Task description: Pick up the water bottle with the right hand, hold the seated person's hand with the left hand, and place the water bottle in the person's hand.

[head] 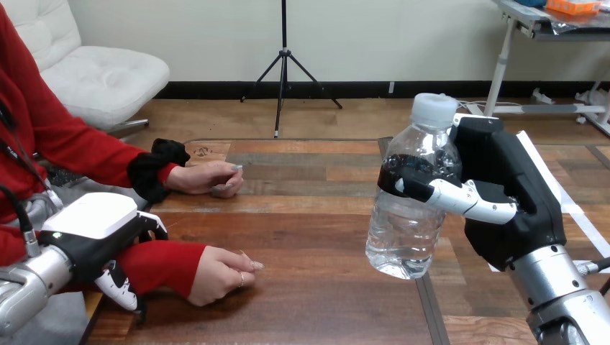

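Observation:
A clear water bottle (408, 230) with a white cap hangs tilted above the wooden table (316, 215), right of centre. My right hand (507, 194) is shut on it, thumb across its front and fingers behind. At the lower left my left hand (93, 226) sits over the person's red-sleeved forearm (158, 262). Its thumb curls down the near side and its fingers lie on the far side. The person's near hand (219, 273) rests loosely closed on the table just past my left hand. The bottle is well to the right of it.
The person's other hand (208, 178) lies loosely closed on the table farther back at the left. A strip of white tape (568, 205) runs along the table behind my right hand. Bare wood lies between the person's hands and the bottle.

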Robot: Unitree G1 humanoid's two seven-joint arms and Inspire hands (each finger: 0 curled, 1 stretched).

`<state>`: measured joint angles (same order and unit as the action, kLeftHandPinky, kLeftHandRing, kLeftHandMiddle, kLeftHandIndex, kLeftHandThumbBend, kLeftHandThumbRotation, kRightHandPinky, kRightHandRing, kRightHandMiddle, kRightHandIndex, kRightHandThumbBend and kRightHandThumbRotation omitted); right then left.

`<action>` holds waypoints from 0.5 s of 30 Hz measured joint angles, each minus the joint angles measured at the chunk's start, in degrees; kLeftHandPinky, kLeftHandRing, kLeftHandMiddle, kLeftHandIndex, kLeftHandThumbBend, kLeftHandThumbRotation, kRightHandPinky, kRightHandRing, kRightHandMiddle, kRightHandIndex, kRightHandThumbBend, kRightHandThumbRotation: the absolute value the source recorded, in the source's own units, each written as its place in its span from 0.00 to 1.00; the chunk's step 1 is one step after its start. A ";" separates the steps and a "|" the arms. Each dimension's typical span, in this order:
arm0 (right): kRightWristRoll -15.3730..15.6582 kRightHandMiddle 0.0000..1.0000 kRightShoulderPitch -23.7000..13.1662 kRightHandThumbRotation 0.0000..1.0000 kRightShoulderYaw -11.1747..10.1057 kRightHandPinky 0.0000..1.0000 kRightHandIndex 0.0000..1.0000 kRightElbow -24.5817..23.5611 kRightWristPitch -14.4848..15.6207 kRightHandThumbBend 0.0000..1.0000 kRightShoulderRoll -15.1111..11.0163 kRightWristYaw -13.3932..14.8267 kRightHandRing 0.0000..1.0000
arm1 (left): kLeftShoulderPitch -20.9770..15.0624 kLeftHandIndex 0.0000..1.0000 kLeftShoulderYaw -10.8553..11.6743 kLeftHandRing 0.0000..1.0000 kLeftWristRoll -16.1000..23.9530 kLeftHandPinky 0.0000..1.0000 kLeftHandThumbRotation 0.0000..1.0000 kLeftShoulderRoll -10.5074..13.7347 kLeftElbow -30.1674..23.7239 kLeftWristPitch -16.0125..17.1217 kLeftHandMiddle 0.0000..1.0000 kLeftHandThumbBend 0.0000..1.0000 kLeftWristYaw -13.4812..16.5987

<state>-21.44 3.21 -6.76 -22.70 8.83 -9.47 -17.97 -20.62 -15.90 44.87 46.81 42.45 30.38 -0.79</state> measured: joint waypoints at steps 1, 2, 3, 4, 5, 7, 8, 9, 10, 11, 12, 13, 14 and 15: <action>0.01 0.08 0.00 0.00 0.00 0.00 0.11 0.00 0.00 0.42 -0.02 -0.01 0.03 | -0.14 0.66 -0.09 0.58 0.01 0.56 0.04 -0.05 0.14 -0.01 0.62 0.99 -0.01; 0.03 0.08 0.00 0.00 0.00 0.00 0.11 0.00 0.00 0.42 -0.03 -0.03 0.03 | -0.28 0.65 -0.17 0.58 0.01 0.55 0.03 -0.11 0.27 -0.02 0.61 0.99 -0.01; 0.07 0.08 0.00 0.00 0.00 0.00 0.12 0.00 0.00 0.43 -0.03 -0.02 0.03 | -0.41 0.64 -0.23 0.56 0.02 0.54 0.02 -0.17 0.40 -0.02 0.60 0.99 0.01; 0.11 0.08 0.00 0.00 0.00 0.00 0.12 0.00 0.01 0.43 -0.03 -0.01 0.03 | -0.53 0.63 -0.32 0.56 0.02 0.54 0.02 -0.22 0.58 -0.01 0.60 0.99 0.12; 0.16 0.08 0.00 0.00 0.01 0.00 0.12 0.00 0.01 0.43 -0.03 0.00 0.03 | -0.68 0.62 -0.43 0.55 0.03 0.53 0.02 -0.29 0.79 0.01 0.59 0.99 0.29; 0.17 0.08 0.00 0.00 0.03 0.00 0.12 0.00 0.06 0.42 -0.02 0.03 0.03 | -0.86 0.61 -0.53 0.54 -0.06 0.52 0.01 -0.42 1.04 0.15 0.58 0.99 0.42; 0.19 0.08 0.00 0.00 0.04 0.00 0.12 0.00 0.09 0.42 -0.02 0.05 0.04 | -0.89 0.61 -0.55 0.53 -0.16 0.52 0.01 -0.47 1.10 0.23 0.57 0.99 0.43; 0.44 0.09 0.00 0.00 0.07 0.00 0.12 -0.01 0.09 0.43 -0.02 0.13 0.04 | -0.90 0.60 -0.57 0.53 -0.23 0.51 0.01 -0.52 1.12 0.26 0.57 0.99 0.45; 0.93 0.09 -0.01 0.00 0.12 0.00 0.12 -0.03 0.08 0.43 -0.02 0.24 0.04 | -0.93 0.60 -0.60 0.52 -0.25 0.51 0.00 -0.57 1.15 0.27 0.57 0.99 0.49; 1.46 0.09 -0.01 0.00 0.19 0.00 0.12 -0.07 0.08 0.43 -0.02 0.40 0.04 | -0.97 0.59 -0.67 0.51 -0.25 0.50 0.00 -0.59 1.19 0.27 0.56 0.99 0.59; 1.64 0.09 -0.01 0.00 0.24 0.00 0.12 -0.06 0.08 0.42 -0.02 0.51 0.04 | -1.00 0.58 -0.73 0.51 -0.26 0.49 0.00 -0.62 1.20 0.26 0.55 0.99 0.68; 1.65 0.09 0.00 0.00 0.27 0.00 0.12 -0.06 0.13 0.42 -0.02 0.58 0.04 | -1.02 0.57 -0.79 0.50 -0.29 0.48 0.00 -0.63 1.20 0.24 0.55 0.98 0.74; 1.64 0.09 -0.01 0.00 0.29 0.00 0.12 -0.06 0.20 0.43 0.00 0.61 0.04 | -1.03 0.57 -0.85 0.49 -0.31 0.47 0.00 -0.64 1.21 0.22 0.54 0.99 0.80; 1.65 0.09 -0.01 0.00 0.31 0.01 0.12 -0.05 0.20 0.43 0.03 0.65 0.04 | -1.08 0.56 -0.91 0.49 -0.35 0.47 0.00 -0.66 1.28 0.28 0.54 0.99 0.90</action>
<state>-19.79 3.20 -6.45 -22.76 9.03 -9.45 -17.31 -21.70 -16.82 44.52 46.14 43.72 30.66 0.10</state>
